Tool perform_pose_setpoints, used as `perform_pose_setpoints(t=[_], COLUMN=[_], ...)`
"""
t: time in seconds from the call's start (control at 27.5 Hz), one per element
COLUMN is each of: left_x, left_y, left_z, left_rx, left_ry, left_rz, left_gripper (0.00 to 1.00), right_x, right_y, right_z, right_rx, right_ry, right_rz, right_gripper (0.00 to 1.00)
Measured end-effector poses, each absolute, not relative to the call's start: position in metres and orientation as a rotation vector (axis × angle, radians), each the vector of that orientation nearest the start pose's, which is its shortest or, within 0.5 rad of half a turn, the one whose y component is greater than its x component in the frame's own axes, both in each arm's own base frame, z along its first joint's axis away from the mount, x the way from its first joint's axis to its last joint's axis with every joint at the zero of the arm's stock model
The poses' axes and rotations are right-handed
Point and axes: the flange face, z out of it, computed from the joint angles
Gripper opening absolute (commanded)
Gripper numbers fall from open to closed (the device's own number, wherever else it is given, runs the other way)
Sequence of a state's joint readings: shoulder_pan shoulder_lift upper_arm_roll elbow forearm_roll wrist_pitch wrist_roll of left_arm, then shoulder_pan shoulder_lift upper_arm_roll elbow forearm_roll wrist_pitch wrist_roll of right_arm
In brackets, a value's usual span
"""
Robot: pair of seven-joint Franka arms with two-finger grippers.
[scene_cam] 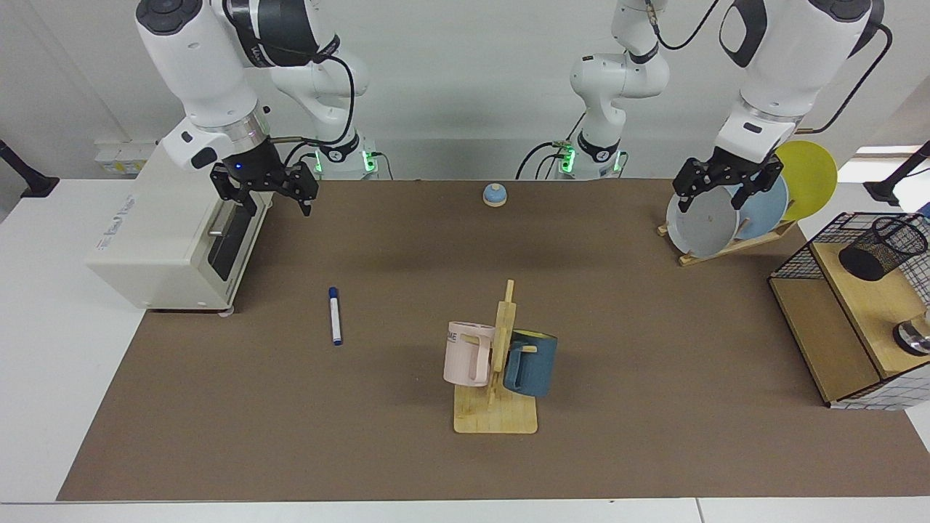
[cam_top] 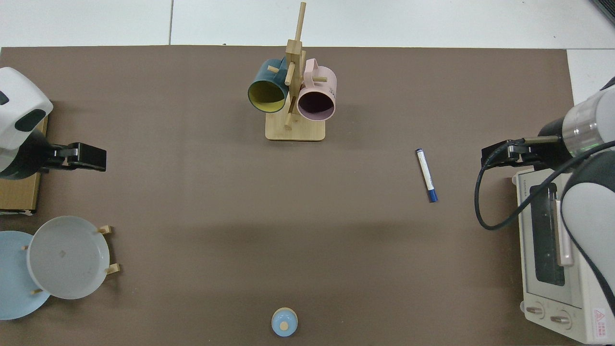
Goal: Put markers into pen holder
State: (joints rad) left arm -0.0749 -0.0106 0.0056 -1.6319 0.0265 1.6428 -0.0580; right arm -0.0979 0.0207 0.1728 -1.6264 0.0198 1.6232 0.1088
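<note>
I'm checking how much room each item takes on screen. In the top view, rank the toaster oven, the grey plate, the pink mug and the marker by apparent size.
Largest to smallest in the top view:
1. toaster oven, partly cut off by the frame
2. grey plate
3. pink mug
4. marker

The mug hangs higher, nearer the camera, so it may look bigger than it is.

The pen holder (scene_cam: 883, 247) sits at the very edge of the facing view inside the wire cage (scene_cam: 850, 305), and the cage is cut off there; in the top view the pen holder cannot be seen at all. Both arms are cut off at the top of the facing view, and in the top view only bits of them show at the sides. The words on the pink mug (scene_cam: 468, 354) and on the toaster oven (scene_cam: 174, 240) are too small to read.
</note>
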Motion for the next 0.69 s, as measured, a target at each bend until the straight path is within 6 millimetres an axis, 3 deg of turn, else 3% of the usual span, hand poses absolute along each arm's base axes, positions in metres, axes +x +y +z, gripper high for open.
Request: perform_pose_setpoints(t=[0.69], left_x=[0.5555], left_y=[-0.0386], left_z=[0.6044], left_rx=[-3.116], left_ry=[0.028], left_rz=[-0.025], left_gripper=[1.0], right_x=[0.5635], right_y=[0.0466], right_z=[0.5833], right_rx=[-3.119], right_ry=[0.047], right_rz=[0.029], right_gripper=[1.0])
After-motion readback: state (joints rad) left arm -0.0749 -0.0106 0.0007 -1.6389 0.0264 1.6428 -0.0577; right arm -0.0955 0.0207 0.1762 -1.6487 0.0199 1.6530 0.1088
